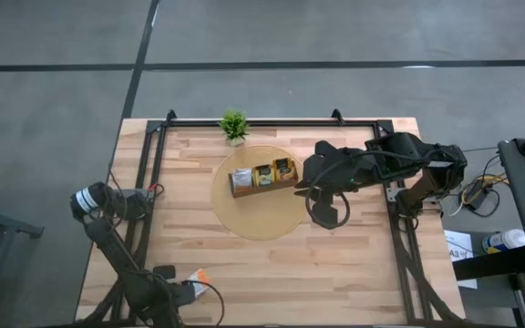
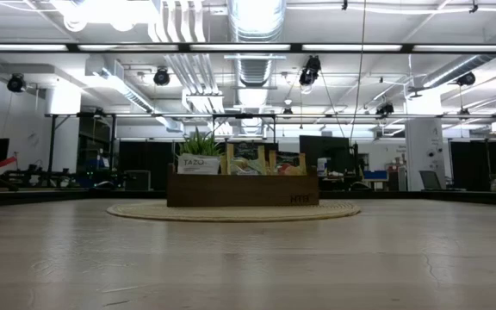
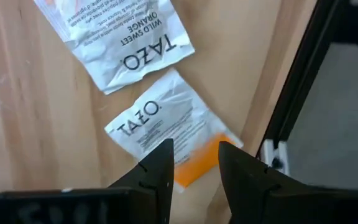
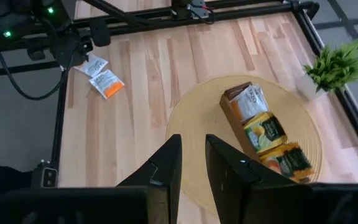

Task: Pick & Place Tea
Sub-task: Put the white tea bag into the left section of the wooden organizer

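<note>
While the left gripper point(image 3: 194, 165) hangs with fingers spread over a crumpled white-and-orange paper tea sachet point(image 3: 169, 134) near the table's front-left edge, the pick is not yet made; next it must drop and pinch; the right gripper point(image 4: 192, 162), narrowly parted and empty, draws back from beside the brown wooden compartment tray point(image 1: 261, 177) on the round woven mat point(image 1: 258, 217).

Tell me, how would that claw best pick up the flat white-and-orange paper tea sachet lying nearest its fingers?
The nearer white-and-orange paper tea sachet lies flat on the wooden table, slightly crumpled. The left claw, fingers apart above its orange end, should probably come straight down and pinch across that end or a raised crease. It sits close beside the second sachet, so the far end is more crowded.
</note>
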